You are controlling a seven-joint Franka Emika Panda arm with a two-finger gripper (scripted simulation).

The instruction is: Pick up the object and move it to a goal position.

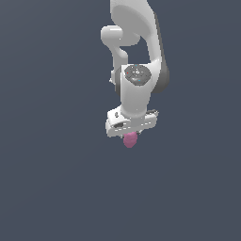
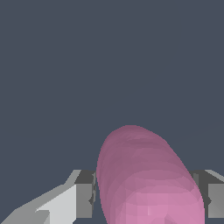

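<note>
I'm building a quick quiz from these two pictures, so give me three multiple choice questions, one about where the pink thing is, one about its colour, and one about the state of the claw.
1. Where is the pink object?
A. Lying far from the arm at the exterior view's left
B. Between the fingers of the claw
C. Resting on top of the arm's wrist

2. What colour is the object?
A. Green
B. Yellow
C. Pink-magenta

3. What is the claw's state?
A. Shut on the object
B. Wide open with nothing between its fingers
C. Out of view in both pictures

Answers:
1 B, the wrist view shows a grey finger pad on each side of the object, and the exterior view shows it poking out just under the claw.
2 C, both views render it pink-magenta.
3 A, the pads sit right against the object's sides.
</note>
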